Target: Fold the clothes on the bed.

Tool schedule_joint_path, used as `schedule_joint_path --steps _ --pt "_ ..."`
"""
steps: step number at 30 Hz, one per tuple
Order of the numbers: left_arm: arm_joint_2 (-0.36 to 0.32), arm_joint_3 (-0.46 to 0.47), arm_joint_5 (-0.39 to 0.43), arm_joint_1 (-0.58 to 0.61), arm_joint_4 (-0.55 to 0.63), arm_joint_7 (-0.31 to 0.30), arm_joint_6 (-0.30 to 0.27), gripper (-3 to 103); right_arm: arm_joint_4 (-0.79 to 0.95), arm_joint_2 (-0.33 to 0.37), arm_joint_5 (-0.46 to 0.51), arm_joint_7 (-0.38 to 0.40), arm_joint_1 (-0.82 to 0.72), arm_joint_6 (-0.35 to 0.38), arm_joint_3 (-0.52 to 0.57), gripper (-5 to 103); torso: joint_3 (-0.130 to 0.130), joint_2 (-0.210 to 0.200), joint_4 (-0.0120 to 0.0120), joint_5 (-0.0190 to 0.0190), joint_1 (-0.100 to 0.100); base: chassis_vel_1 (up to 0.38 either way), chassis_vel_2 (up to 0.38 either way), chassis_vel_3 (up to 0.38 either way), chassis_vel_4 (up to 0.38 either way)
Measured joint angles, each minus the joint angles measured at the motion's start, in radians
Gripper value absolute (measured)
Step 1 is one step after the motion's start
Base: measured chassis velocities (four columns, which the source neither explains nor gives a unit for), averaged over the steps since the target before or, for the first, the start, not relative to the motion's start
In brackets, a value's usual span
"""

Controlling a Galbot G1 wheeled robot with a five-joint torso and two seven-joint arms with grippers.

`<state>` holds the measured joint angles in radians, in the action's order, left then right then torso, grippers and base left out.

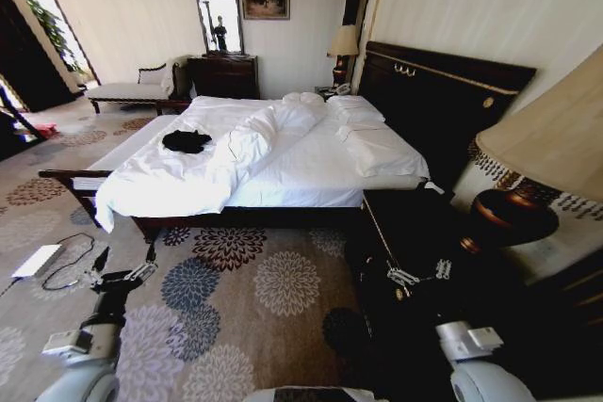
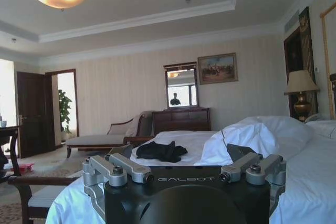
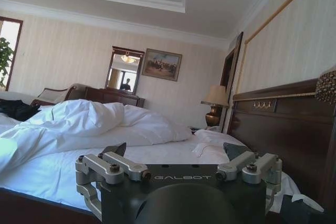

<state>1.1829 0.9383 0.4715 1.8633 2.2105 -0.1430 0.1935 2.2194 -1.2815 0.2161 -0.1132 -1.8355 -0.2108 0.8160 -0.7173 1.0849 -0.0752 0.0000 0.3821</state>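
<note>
The shirt [image 1: 186, 141] lies in a crumpled black heap on the bed [image 1: 311, 171], on the white sheet toward the foot end and the side farther from the robot, just beside the bunched duvet [image 1: 203, 171] that runs down the middle of the mattress. Both arms hang low in front of the robot, close to the near side of the bed. In the head view the left jaws [image 1: 121, 278] sit above the carpet near a black cable and flat white box on the floor, with the near corner of the bed frame between them and the shirt. The right jaws [image 1: 419, 276] are in front of the dark nightstand [image 1: 415, 223] beside the headboard [image 1: 443, 101], well apart from the shirt, which lies across the bed from them. In the left wrist view the left jaws [image 2: 185, 167] stand wide, holding nothing, and the shirt [image 2: 161, 151] shows beyond them on the sheet, roughly between the two spread fingers but far off. In the right wrist view the right jaws [image 3: 178, 164] are likewise spread wide and hold nothing; the shirt [image 3: 18, 109] shows as a dark patch past the duvet [image 3: 79, 121]. Pillows [image 1: 353, 115] rest against the headboard, and a lamp [image 1: 542, 152] stands close on the robot's right.
</note>
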Motion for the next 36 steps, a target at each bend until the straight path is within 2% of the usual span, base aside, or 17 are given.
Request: schedule_joint_path --steps 30,36 --pt "0.014 0.001 -0.003 0.021 0.002 0.004 0.018 100 0.031 -0.007 -0.016 0.015 -0.015 0.004 0.02 100 0.0 0.0 0.0 0.0 0.0 0.0 0.0 0.0 0.0" --pt "0.014 0.002 -0.003 0.028 0.004 0.006 0.023 100 0.038 -0.008 -0.018 0.015 -0.018 0.004 0.023 100 0.0 0.0 0.0 0.0001 0.0 0.12 0.098 -0.097 -0.111"
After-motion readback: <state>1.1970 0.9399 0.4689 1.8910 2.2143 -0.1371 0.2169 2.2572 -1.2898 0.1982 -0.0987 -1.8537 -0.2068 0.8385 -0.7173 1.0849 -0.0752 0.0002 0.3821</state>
